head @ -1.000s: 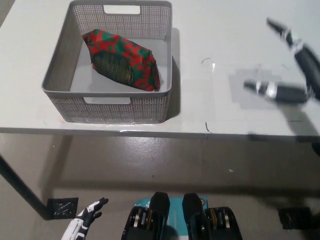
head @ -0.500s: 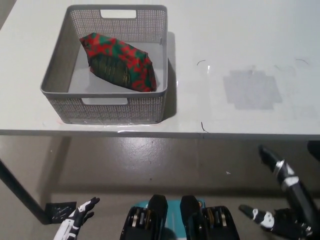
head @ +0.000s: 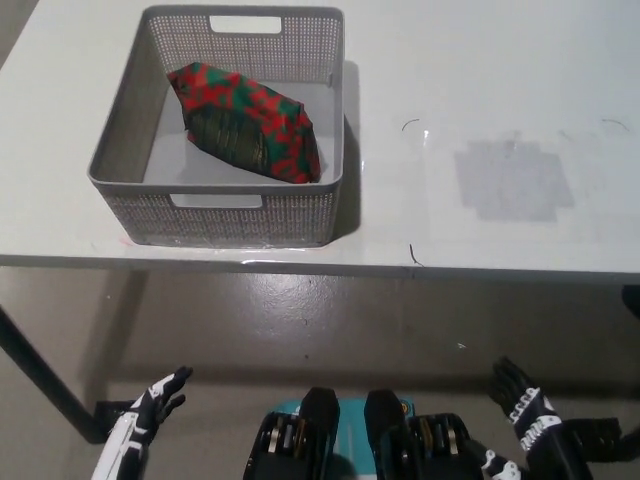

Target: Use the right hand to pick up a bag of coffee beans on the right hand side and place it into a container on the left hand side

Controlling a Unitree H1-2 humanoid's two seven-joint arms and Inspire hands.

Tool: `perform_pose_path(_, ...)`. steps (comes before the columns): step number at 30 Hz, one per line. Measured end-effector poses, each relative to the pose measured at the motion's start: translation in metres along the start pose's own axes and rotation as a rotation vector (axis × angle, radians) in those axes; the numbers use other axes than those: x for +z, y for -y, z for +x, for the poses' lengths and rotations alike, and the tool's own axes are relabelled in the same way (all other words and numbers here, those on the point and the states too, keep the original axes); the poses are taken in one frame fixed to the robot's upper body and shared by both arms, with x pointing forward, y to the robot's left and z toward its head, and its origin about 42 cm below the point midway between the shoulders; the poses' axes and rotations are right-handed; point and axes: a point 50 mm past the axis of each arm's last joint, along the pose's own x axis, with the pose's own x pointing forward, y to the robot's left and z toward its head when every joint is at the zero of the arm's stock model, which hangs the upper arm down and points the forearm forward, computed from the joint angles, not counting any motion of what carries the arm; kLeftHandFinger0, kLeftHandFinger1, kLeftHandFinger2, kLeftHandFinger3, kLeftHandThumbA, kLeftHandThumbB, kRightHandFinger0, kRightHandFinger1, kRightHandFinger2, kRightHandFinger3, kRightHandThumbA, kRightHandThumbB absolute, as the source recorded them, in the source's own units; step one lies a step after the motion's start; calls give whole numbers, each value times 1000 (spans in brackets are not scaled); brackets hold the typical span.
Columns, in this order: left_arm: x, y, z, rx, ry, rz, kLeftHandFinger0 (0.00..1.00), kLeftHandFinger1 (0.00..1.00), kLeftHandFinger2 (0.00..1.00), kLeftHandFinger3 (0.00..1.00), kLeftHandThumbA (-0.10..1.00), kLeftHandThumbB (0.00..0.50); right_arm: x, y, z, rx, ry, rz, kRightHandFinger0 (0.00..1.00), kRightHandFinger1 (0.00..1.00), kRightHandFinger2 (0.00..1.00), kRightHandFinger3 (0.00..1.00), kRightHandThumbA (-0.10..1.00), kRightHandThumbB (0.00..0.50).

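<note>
My right hand (head: 528,418) hangs below the tabletop's front edge, fingers spread, empty. My left hand (head: 150,408) rests low on the other side, fingers apart, empty. Farther off, the red-and-green coffee bean bag (head: 245,120) lies tilted inside the grey mesh basket (head: 225,210) near the tabletop's (head: 480,100) front left. Bag looks soft, crinkly, probably moderately heavy; best grasped across its middle.

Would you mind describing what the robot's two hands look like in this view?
The left hand is white with black fingers and dark gaps along its segments. The right hand is black, its fingers carrying small white or silvery bands and markings. No loose cables show on either.
</note>
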Motion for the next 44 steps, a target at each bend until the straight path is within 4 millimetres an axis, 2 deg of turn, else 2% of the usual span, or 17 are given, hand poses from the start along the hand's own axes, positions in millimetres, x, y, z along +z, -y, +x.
perform_pose_path(4, 4, 3, 9, 5, 23, -31, 1000, 1000, 1000, 1000, 1000, 208, -3, -2, 0, -43, 11, 36, 1000, 1000, 1000, 1000, 1000, 280)
perform_pose_path(7, 8, 2, 17, 7, 38, -36, 1000, 1000, 1000, 1000, 1000, 250, -5, -7, 0, -66, 20, 60, 1000, 1000, 1000, 1000, 1000, 249)
perform_pose_path(13, 15, 2, 30, 2, 59, -39, 1000, 1000, 1000, 1000, 1000, 257, -10, -17, -1, -84, 37, 84, 1000, 1000, 1000, 1000, 1000, 237)
perform_pose_path(17, 19, 2, 31, 0, 65, -37, 1000, 1000, 1000, 1000, 1000, 258, -13, -21, 0, -76, 41, 73, 1000, 1000, 1000, 1000, 1000, 260)
perform_pose_path(19, 19, 2, 32, 0, 61, -38, 1000, 1000, 1000, 1000, 1000, 238, -14, -22, 3, -73, 43, 67, 1000, 1000, 1000, 1000, 1000, 276)
perform_pose_path(21, 18, 2, 31, -1, 58, -39, 1000, 1000, 1000, 1000, 1000, 258, -13, -23, 5, -67, 50, 55, 1000, 1000, 1000, 1000, 1000, 281)
perform_pose_path(23, 18, 2, 31, -1, 56, -39, 1000, 1000, 1000, 1000, 1000, 254, -12, -24, 8, -58, 57, 37, 1000, 1000, 1000, 1000, 1000, 278)
perform_pose_path(25, 17, 2, 30, 0, 53, -39, 1000, 1000, 1000, 1000, 1000, 253, -13, -24, 10, -49, 55, 25, 1000, 1000, 1000, 1000, 1000, 300)
perform_pose_path(29, 14, 2, 26, 2, 40, -41, 1000, 1000, 1000, 1000, 1000, 272, -13, -24, 11, -39, 52, 0, 1000, 1000, 1000, 1000, 1000, 292)
perform_pose_path(44, 8, 4, 20, 5, 16, -48, 1000, 1000, 1000, 1000, 1000, 244, -17, -23, 9, -39, 30, -46, 1000, 1000, 1000, 1000, 1000, 324)
